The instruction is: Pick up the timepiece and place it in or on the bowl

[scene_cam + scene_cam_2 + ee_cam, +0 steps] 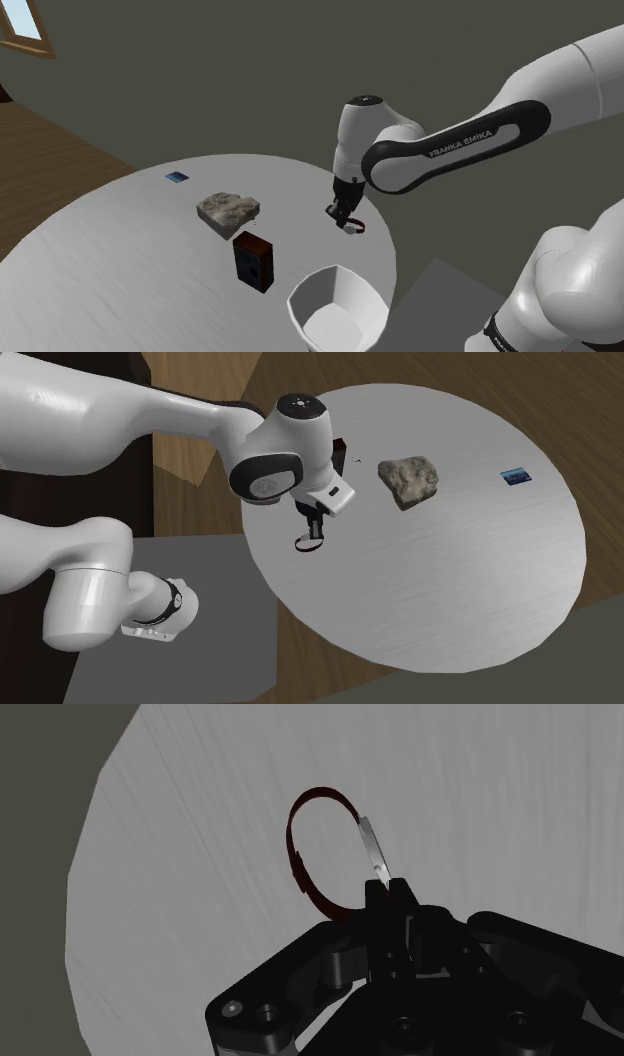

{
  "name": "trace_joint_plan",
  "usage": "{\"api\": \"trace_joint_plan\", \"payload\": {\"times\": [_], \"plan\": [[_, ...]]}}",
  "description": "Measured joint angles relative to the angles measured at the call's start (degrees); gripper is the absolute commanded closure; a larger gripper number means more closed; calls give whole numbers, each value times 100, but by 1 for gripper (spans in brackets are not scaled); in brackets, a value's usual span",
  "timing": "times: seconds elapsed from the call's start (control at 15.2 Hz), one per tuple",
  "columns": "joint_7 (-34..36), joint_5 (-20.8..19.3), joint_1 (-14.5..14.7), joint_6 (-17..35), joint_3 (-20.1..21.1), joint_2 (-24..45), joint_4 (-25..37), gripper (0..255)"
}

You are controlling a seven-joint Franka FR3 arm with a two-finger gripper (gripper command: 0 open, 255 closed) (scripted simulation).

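Gripper [388, 896] is pinched almost fully closed on the wristwatch [300, 854], gripping the dark red band right beside its silver face, over the round grey table [120, 250].

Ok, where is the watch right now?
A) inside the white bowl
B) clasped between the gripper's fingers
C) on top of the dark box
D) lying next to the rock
B: in the wrist view the gripper has its fingers closed on the dark red watch, right beside its silver face.
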Motion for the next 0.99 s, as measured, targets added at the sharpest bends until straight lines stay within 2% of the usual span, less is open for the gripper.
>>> {"api": "trace_joint_plan", "payload": {"times": [0.99], "plan": [[-193, 133, 34, -1217, -77, -450, 783, 255]]}}
